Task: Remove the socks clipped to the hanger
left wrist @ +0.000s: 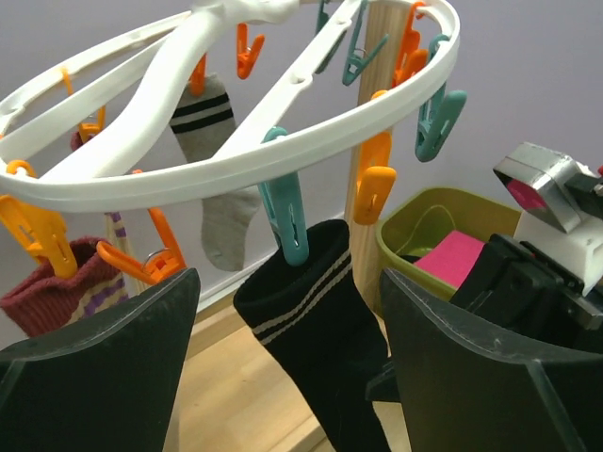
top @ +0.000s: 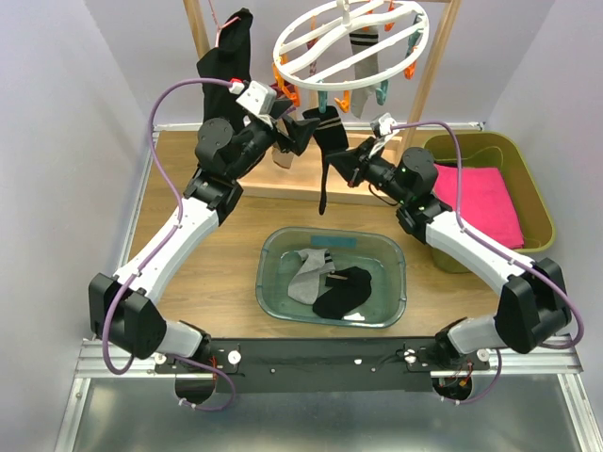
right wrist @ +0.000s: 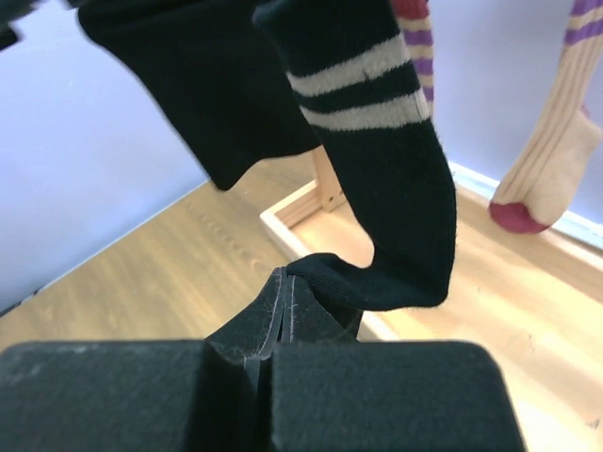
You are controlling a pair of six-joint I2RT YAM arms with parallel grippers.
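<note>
The white round hanger [top: 349, 38] hangs at the back with orange and teal pegs. A black sock with pale cuff stripes [top: 330, 132] hangs from a teal peg [left wrist: 287, 212]. My left gripper [top: 300, 130] is open, and its fingers [left wrist: 104, 367] stand either side of this sock [left wrist: 320, 320] without touching it. My right gripper [right wrist: 297, 282] is shut on the edge of the same sock [right wrist: 377, 160] partway down and shows in the top view [top: 350, 168]. A grey sock with black-striped cuff [left wrist: 212, 179], a maroon sock [left wrist: 57, 292] and a tan sock [right wrist: 546, 160] stay clipped.
A teal tub [top: 386, 250] in front holds a grey sock [top: 306, 273] and a black sock [top: 344, 292]. A green bin [top: 528, 169] at the right holds a pink cloth [top: 485, 198]. A large black garment [top: 226, 56] hangs at the back left. A wooden frame [top: 438, 66] carries the hanger.
</note>
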